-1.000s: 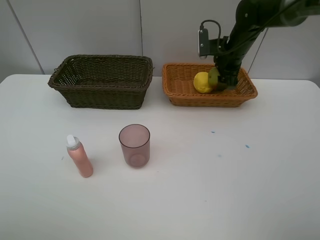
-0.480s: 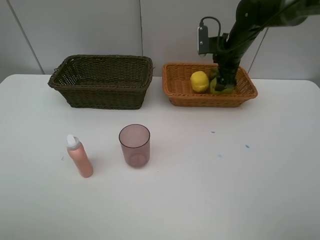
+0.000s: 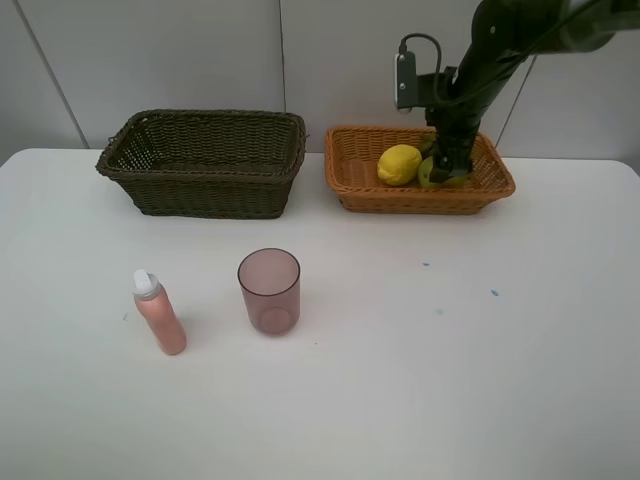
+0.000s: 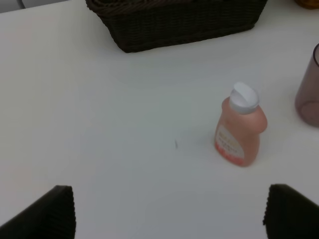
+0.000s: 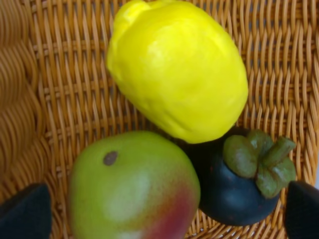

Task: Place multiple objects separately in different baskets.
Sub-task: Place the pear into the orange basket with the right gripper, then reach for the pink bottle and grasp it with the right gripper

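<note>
Opened fingers (image 5: 22,214) of right gripper (image 3: 446,165) wide just now, releasing red-green mango (image 5: 132,189) into orange wicker basket (image 3: 420,201) at far edge of white table (image 3: 450,350), beside yellow lemon (image 3: 399,165) and dark mangosteen (image 5: 234,184) (pink bottle (image 3: 160,318), mauve cup (image 3: 269,290) unsorted).

The white table (image 3: 500,380) bears dark basket (image 3: 200,190), orange basket (image 3: 420,203), pink bottle (image 3: 160,318), mauve cup (image 3: 269,292).

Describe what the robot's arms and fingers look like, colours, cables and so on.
The right arm is black with rounded segments. A small grey camera box sits by its wrist, with a thin black cable looping above it. The left fingers are matte black with fine ribbing. The right fingers are dark but too blurred for detail. The left arm is out of view.
</note>
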Motion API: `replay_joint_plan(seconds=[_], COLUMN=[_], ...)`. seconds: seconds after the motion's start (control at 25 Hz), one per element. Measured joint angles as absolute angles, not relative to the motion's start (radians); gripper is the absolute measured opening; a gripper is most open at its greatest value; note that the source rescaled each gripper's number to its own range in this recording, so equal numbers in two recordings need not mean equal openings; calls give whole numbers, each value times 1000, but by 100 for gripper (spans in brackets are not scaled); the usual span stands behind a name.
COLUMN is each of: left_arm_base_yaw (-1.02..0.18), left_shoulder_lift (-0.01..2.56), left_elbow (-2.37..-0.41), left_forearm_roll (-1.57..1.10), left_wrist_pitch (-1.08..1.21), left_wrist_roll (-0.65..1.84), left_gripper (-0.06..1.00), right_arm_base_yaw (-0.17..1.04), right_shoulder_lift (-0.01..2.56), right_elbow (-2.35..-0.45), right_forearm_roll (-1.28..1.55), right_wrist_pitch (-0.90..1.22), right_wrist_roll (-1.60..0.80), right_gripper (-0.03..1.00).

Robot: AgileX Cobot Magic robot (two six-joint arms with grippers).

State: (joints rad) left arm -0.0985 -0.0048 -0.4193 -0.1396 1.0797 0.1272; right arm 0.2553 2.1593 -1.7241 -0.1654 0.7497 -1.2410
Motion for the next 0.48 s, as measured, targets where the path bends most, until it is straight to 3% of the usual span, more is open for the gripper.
replay_joint_plan(seconds=[0.48], left_arm_base_yaw=[-99], left_shoulder_lift=[-5], left_elbow=[-419], left_forearm_roll=[-140], left_wrist_pitch=[1080], left_wrist_roll=[127], left_gripper=[100], right_arm_base_yaw=[304], right_shoulder_lift=[2048], right_elbow=[-1724], right_forearm_roll=[-142], right_wrist_pitch=[849], right_wrist_roll=[-985], right_gripper=[100])
